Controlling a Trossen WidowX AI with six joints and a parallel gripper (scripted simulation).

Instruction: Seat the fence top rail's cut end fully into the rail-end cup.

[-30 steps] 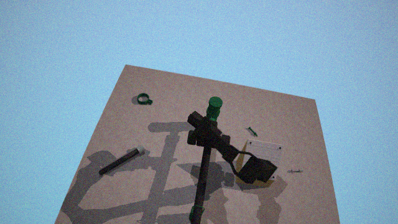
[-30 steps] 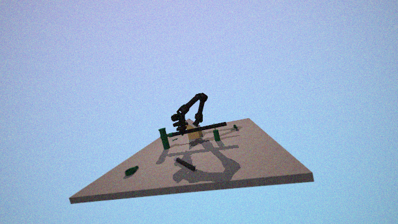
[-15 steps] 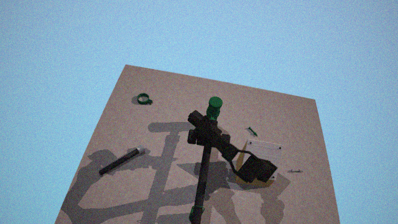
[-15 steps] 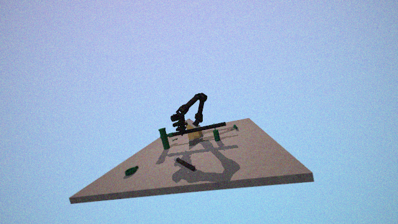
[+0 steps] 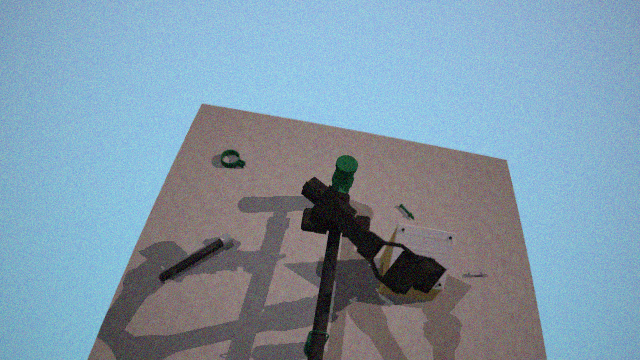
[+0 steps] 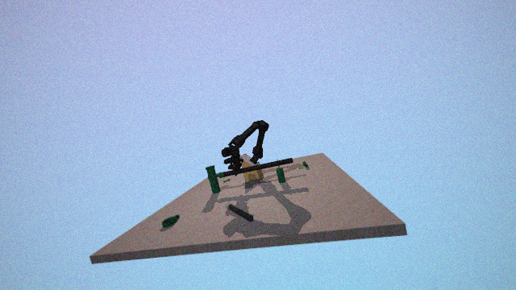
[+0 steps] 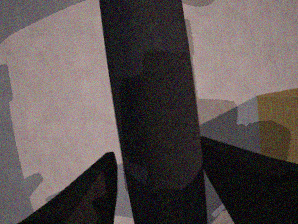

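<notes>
While straddling the long dark cylindrical top rail [image 7: 149, 96], black parallel-jaw gripper [image 5: 327, 212] found spread, with jaws parted to either side of the tube. Narrow strips of table visible in the wrist view between rail and each dark finger [image 7: 67, 216], more plainly on the left; contact on the right not resolvable. Nothing pinched.

Rail noted running level above the board, from the tall green terminal post [image 6: 213, 180] past the gripper, through the short green line post with loop cap [image 6: 280, 174], and out beyond it to a free end. Near end of rail seen meeting a green rail-end cup [image 6: 220, 175] on the side of the tall post, high up near the round green post cap [image 5: 346, 164]. Depth of seating inside the cup not determinable at this resolution; brace band itself not separable from post and cup.

Black jointed arm [image 6: 251, 137] arched up and back from the gripper to its dark base [image 5: 414, 272], mounted on a yellow block beside a white plate [image 5: 425, 236].

Elsewhere on the tan flat table [image 5: 450, 200]: spare green ring-shaped band [image 5: 231, 159] lying well apart near the far left corner; short dark loose tube with pale tip [image 5: 192, 259] lying flat to the left; small green bolt [image 5: 405, 211] near the white plate; thin grey pin [image 5: 473, 274] to the right of the base.
</notes>
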